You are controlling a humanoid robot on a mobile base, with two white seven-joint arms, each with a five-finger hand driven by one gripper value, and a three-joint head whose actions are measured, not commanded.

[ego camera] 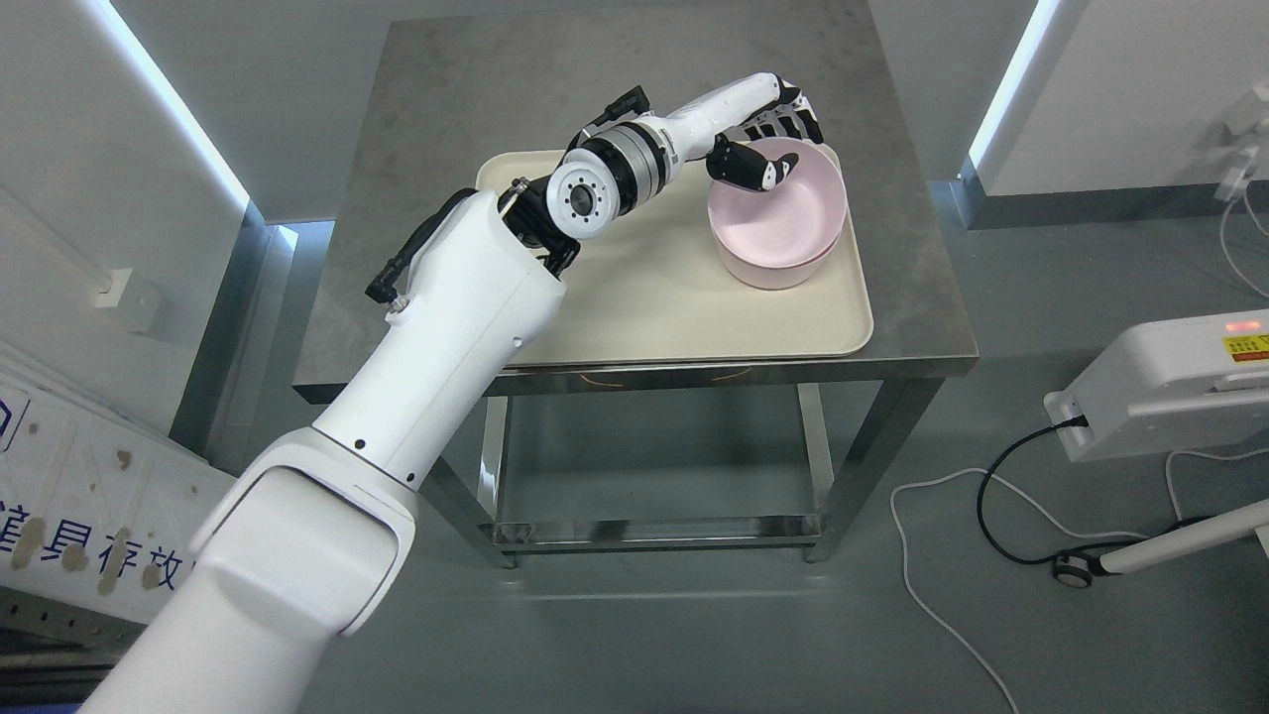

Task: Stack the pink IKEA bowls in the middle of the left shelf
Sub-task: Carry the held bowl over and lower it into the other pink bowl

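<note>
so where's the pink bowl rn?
Head view: pink bowl sits at the right end of the cream tray on the steel table, left hand at its far rim.

A cream tray lies on the steel surface, reaching its front edge, with black and white cables on the grey floor at right.
</note>
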